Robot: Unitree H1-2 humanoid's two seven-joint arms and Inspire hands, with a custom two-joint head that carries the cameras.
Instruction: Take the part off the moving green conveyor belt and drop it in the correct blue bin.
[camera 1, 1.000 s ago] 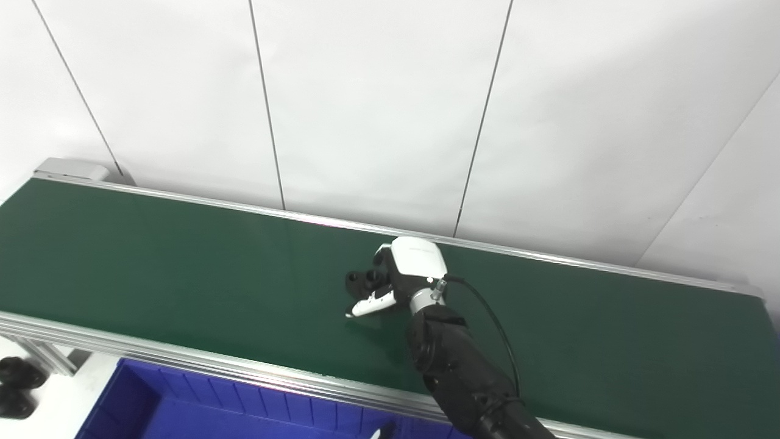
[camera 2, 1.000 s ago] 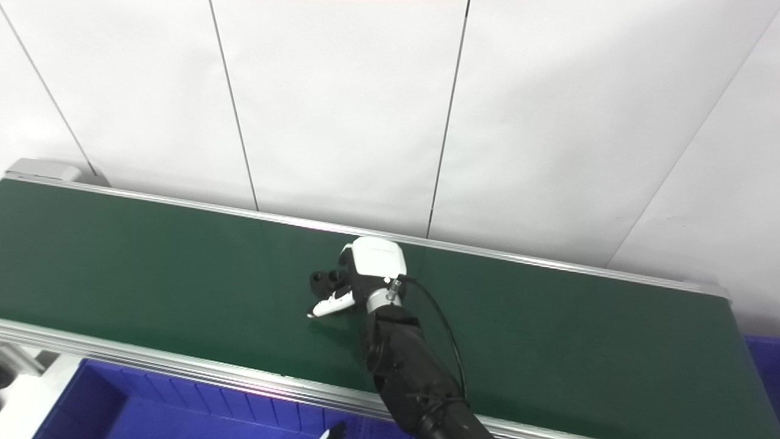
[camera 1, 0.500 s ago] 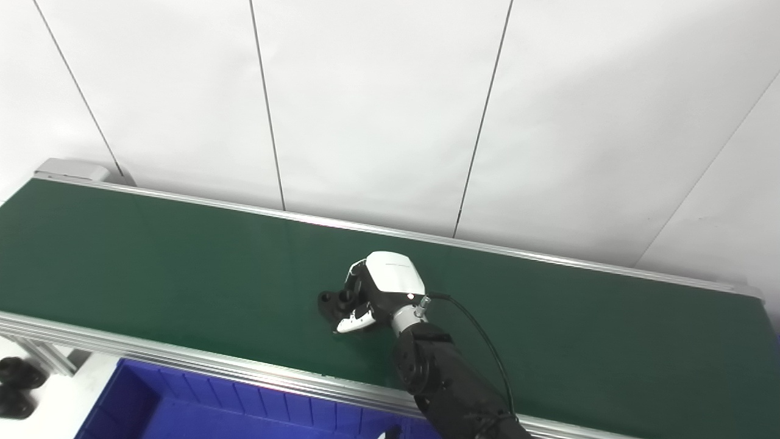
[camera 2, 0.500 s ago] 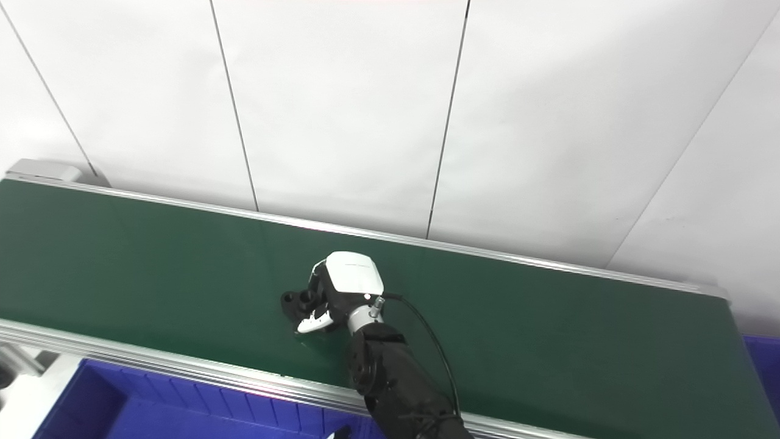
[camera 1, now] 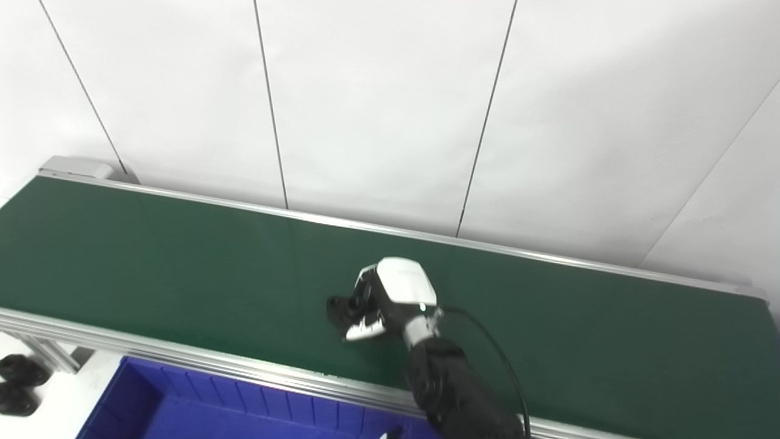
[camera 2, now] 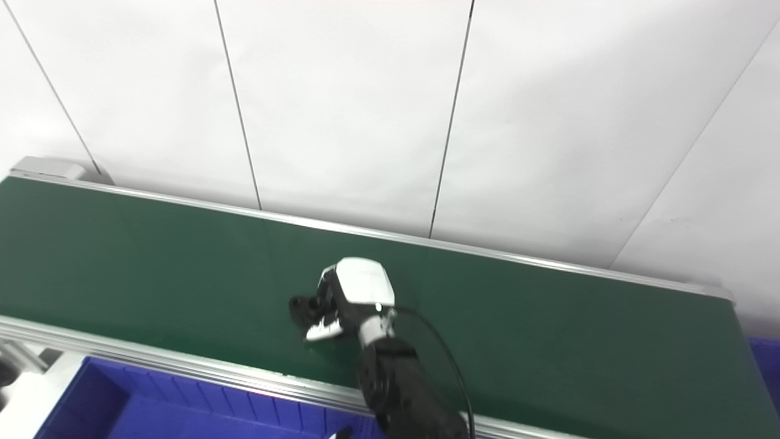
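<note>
**Right hand closed around black part on green belt**

White panelled wall [camera 1: 378, 110] with thin dark seams behind; a long dark green conveyor belt [camera 1: 152, 256] with silver aluminium side rails runs diagonally across the frame. Right end of belt cut off by the picture edge.

Right hand [camera 1: 390, 296], white shell on a black forearm, sits low over mid-belt, arm entering from the bottom edge with a black cable looping off the wrist. Fingers curled in around a small black part [camera 1: 340, 306], thumb tip white just below it. Part is on the belt at the hand's left side; only its left end sticks out, the rest hidden under the fingers. Shape hard to read, image slightly blurred. Cannot tell whether the part is lifted or touching the belt.

Blue plastic bin [camera 1: 183, 408] with ribbed inner wall lies below the near rail, cut off at the bottom edge. A small white-tipped dark object [camera 1: 390, 434] pokes up at the bottom edge, the tip of the left hand. Two black rounded items [camera 1: 18, 381] at far left on a white surface, partly cut off.

Left hand otherwise not visible.
</note>
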